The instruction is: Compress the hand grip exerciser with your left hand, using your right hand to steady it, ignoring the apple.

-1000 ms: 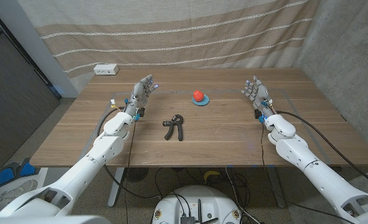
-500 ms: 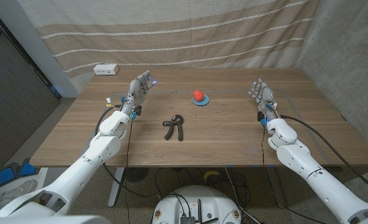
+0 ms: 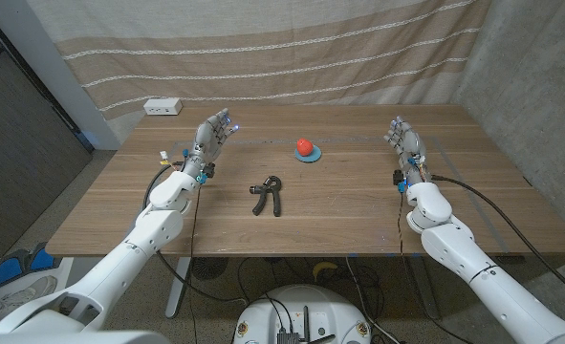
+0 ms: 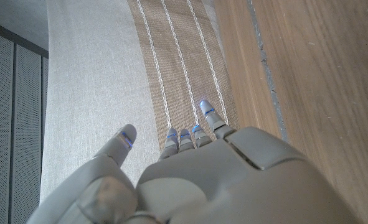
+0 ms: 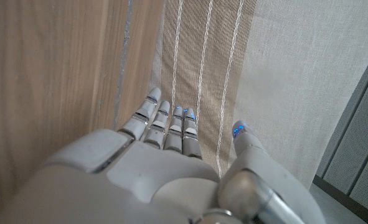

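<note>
Both hands are raised and bare over the wooden table (image 3: pixel 358 205), with the grip exerciser lying untouched between them.

The grey left hand (image 3: pixel 210 137) stands over the table's left part, fingers stretched toward the striped curtain (image 3: pixel 263 48) and slightly apart, holding nothing. The grey right hand (image 3: pixel 405 142) stands on edge near the right side, fingers extended and apart, also holding nothing. The black hand grip exerciser (image 3: pixel 267 195) lies on the table near the middle, well apart from both hands. Behind it, the red apple (image 3: pixel 304 147) sits on a small blue dish (image 3: pixel 310 158). A white power strip (image 3: pixel 162 107) rests at the far left edge.
</note>
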Controlling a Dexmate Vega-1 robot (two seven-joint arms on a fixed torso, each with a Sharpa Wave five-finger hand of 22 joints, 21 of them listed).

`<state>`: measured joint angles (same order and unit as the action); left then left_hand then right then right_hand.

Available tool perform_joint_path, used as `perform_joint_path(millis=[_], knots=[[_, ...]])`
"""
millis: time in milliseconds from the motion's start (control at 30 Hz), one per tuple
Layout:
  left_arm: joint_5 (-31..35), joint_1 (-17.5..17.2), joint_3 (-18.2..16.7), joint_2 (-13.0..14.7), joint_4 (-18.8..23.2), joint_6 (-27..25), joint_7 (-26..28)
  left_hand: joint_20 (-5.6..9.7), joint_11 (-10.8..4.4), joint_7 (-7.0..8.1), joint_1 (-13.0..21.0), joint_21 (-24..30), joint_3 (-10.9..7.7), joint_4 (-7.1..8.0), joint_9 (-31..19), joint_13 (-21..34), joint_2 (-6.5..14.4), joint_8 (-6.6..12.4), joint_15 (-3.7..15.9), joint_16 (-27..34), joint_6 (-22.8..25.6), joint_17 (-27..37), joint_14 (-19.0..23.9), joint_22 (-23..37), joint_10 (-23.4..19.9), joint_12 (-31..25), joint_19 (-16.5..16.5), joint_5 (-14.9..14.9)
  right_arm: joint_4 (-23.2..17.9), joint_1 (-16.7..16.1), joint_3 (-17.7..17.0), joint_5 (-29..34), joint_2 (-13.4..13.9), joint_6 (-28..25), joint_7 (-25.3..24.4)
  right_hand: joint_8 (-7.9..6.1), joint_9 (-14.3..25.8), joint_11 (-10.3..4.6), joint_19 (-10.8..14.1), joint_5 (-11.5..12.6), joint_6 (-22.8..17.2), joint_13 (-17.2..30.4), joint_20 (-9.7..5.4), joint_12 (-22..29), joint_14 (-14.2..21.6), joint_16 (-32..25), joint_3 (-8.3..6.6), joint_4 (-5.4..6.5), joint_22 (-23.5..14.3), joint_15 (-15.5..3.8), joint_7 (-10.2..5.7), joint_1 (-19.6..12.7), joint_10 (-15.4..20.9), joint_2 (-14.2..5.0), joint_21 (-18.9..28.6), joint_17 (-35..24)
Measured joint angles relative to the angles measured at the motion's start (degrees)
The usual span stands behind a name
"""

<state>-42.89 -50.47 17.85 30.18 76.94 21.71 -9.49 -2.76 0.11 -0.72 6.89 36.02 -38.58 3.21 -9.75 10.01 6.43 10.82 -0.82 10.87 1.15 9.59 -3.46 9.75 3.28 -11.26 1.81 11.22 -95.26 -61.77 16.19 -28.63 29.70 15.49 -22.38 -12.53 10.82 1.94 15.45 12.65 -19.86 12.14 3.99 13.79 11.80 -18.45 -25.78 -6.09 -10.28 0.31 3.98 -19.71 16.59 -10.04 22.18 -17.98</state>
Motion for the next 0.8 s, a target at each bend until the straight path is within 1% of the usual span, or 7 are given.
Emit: perform_joint_path(millis=[133,167,267,300,633,767,800], knots=[[0.0,0.0,0.0,0.0,0.0,0.2,-0.1,0.0,0.0,0.0,0.0,-0.2,-0.08,-0.08,0.0,0.0,0.0,0.0,0.0,0.0,0.0,0.0,0.0,0.0,0.0,0.0,0.0,0.0,-1.8,-0.6,0.1,0.0,0.4,0.0,0.0,-0.23,0.0,-0.21,0.0,0.1,-0.3,0.0,0.0,0.0,0.0,-0.3,-0.18,-0.18,0.0,0.0,-0.16,0.0,0.2,0.0,0.0,0.0],[0.0,0.0,0.0,0.0,0.0,0.3,-0.1,0.0,0.0,0.0,0.0,-0.2,-0.19,-0.19,0.0,0.0,0.0,0.0,0.0,0.0,0.0,0.0,0.0,0.0,0.0,0.0,0.0,0.0,-2.3,-0.7,0.1,0.0,0.5,0.0,0.0,-0.23,0.0,-0.07,0.0,0.1,-0.5,0.0,0.0,0.1,0.0,-0.3,-0.39,-0.39,0.0,0.0,-0.1,0.0,0.3,0.0,0.0,-0.1],[0.0,0.0,0.0,0.0,0.0,0.5,-0.1,-0.08,-0.21,0.0,0.0,-0.2,-0.23,-0.23,0.0,0.0,0.0,0.0,-0.23,0.0,0.0,0.0,0.2,0.0,-0.2,0.0,-0.5,0.0,-3.2,-1.0,0.2,0.0,0.7,0.0,0.0,-0.23,0.0,0.1,0.0,0.3,-0.6,0.2,0.0,0.2,0.3,-0.3,-0.39,-0.39,0.0,-0.29,0.0,-0.3,0.5,0.33,0.0,-0.3],[0.0,-0.4,-0.1,0.1,-0.1,0.6,-0.1,-0.08,-0.14,0.0,0.0,-0.2,-0.23,-0.23,0.0,0.0,0.0,0.0,-0.31,0.0,0.0,0.0,0.3,0.0,-0.3,0.0,-0.5,0.0,-3.6,-1.0,0.2,4.7,0.8,-1.3,-2.7,-0.23,0.0,0.1,0.0,0.3,-0.6,0.3,0.0,0.2,0.5,-0.3,-0.39,-0.39,0.0,-0.1,0.0,-0.3,0.5,0.3,0.0,-0.3],[0.2,-0.6,-0.2,0.0,-0.3,1.1,0.1,-0.08,0.01,0.21,0.0,-0.4,-0.25,-0.57,0.0,0.0,0.0,0.0,0.0,0.0,0.2,0.0,0.6,0.0,-0.4,0.0,-0.5,0.0,-6.6,-1.6,0.5,9.0,1.7,-3.0,-4.5,-0.23,0.0,0.06,0.2,0.5,-1.4,0.3,0.22,0.4,0.9,-0.8,-0.76,-0.75,0.0,-0.32,-0.21,-0.6,1.2,0.01,0.0,-0.5],[0.2,-0.6,-0.2,-0.1,-0.4,1.2,0.1,-0.09,0.21,-0.09,0.0,-0.6,-0.25,-0.57,0.0,0.0,0.0,0.0,0.0,0.0,0.5,0.0,0.6,0.0,-0.6,0.0,-0.5,0.0,-7.9,-1.8,0.5,10.8,2.1,-3.8,-5.0,-0.23,0.0,0.17,0.4,0.7,-1.7,0.5,0.41,0.4,0.9,-1.1,-0.77,-0.81,0.0,-0.32,-0.1,-0.6,1.7,0.02,0.0,-0.8],[0.2,-0.6,-0.2,-0.1,-0.5,1.2,0.1,-0.09,0.21,0.1,0.0,-0.7,-0.25,-0.57,0.0,0.0,0.0,0.0,0.0,0.0,0.7,0.0,0.6,0.0,-0.6,0.0,-0.5,0.0,-8.0,-1.8,0.5,11.4,2.2,-4.1,-5.2,-0.23,0.0,0.0,0.4,0.7,-1.7,0.5,0.41,0.4,0.9,-1.1,-0.56,-1.02,0.0,-0.32,-0.1,-1.1,1.8,0.5,0.0,-0.8]])
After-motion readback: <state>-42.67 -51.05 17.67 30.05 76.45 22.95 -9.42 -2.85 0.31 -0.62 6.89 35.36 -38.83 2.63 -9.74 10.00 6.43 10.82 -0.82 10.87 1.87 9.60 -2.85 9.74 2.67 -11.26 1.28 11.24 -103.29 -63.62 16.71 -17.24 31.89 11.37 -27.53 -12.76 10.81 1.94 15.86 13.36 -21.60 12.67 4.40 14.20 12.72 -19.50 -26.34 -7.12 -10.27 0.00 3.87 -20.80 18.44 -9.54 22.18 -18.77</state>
